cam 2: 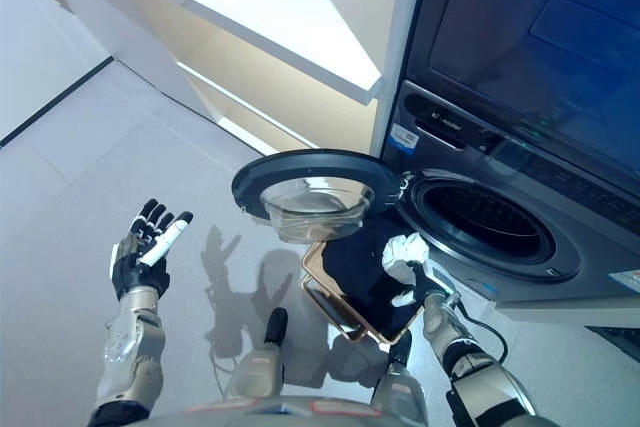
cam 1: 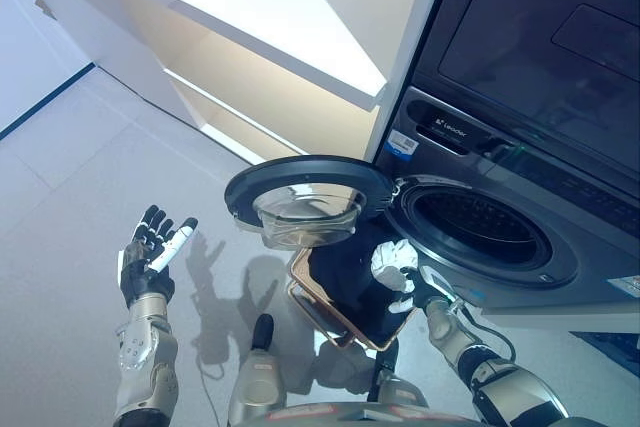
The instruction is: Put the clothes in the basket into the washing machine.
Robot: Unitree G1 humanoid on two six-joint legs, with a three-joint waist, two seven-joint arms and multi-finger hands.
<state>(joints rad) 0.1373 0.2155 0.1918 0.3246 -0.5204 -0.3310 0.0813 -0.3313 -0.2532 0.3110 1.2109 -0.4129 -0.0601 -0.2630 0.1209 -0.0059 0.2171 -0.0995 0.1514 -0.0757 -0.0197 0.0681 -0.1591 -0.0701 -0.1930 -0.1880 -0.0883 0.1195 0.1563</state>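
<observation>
A tan basket (cam 1: pixel 322 315) stands on the floor below the washing machine's open round door (cam 1: pixel 305 193). Dark clothes (cam 1: pixel 350 277) fill the basket. My right hand (cam 1: pixel 398 272) reaches over the basket's right side, its fingers open above the dark clothes. The washing machine's drum opening (cam 1: pixel 478 229) gapes dark just right of the door. My left hand (cam 1: pixel 150 255) is held up open over the bare floor at the left, well away from the basket.
A white cabinet with a shelf (cam 1: pixel 270 17) stands left of the grey washing machine (cam 1: pixel 530 147). A dark appliance panel (cam 1: pixel 560 37) sits above the machine. Pale floor (cam 1: pixel 90 167) stretches to the left.
</observation>
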